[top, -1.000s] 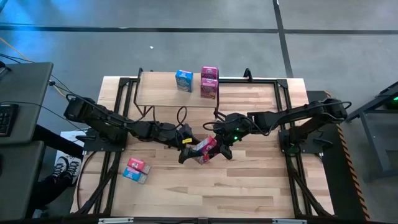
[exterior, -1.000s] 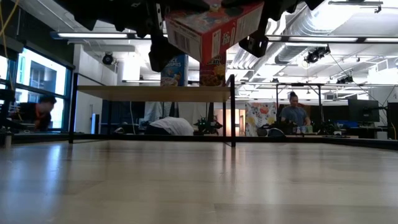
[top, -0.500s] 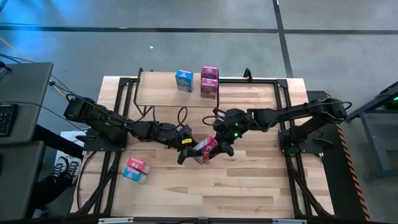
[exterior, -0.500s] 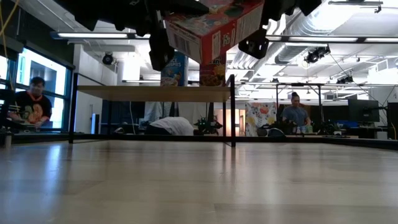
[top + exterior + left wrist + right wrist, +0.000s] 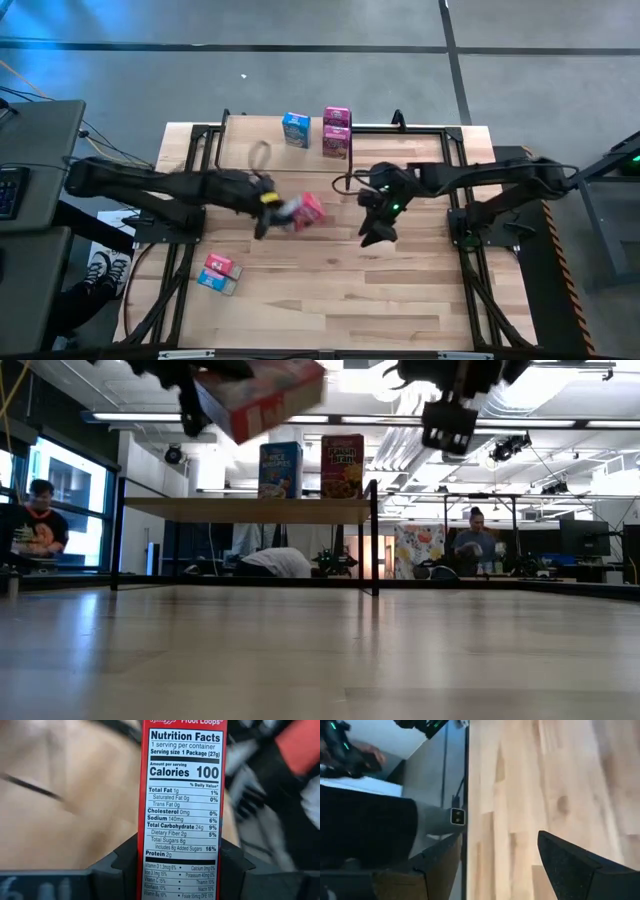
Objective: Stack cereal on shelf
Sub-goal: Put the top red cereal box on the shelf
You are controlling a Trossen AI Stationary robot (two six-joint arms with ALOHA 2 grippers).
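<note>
My left gripper (image 5: pixel 283 212) is shut on a pink-red cereal box (image 5: pixel 306 209) held high over the table's middle, left of centre; the low view shows the box (image 5: pixel 262 393) above shelf height. My right gripper (image 5: pixel 378 232) is open and empty to the right of the box, apart from it. The light wooden shelf (image 5: pixel 250 150) stands at the far edge. A blue box (image 5: pixel 295 128) and two pink boxes (image 5: pixel 337 133) stand upright on the shelf. Two more boxes (image 5: pixel 218 272) lie on the table at the near left. My left gripper pinches the box between its two fingers (image 5: pixel 120 865), one on each broad face, with the narrow nutrition-facts side (image 5: pixel 150 862) facing the wrist camera. The fingers come about level from the table's left, at the box's left end. The box is lifted clear and tilted.
The shelf's black metal legs (image 5: pixel 374 540) and black frame rails (image 5: pixel 440 130) run along the table's far part. Cables (image 5: pixel 262 152) lie near the shelf. Bare planks (image 5: pixel 330 300) make up the table's near half. People sit in the room behind (image 5: pixel 475 545).
My left gripper has carried the pink-red box toward the table's left and far edge and a little higher. My right gripper, which was at the box's other end, now stands apart from it, farther toward the table's right.
</note>
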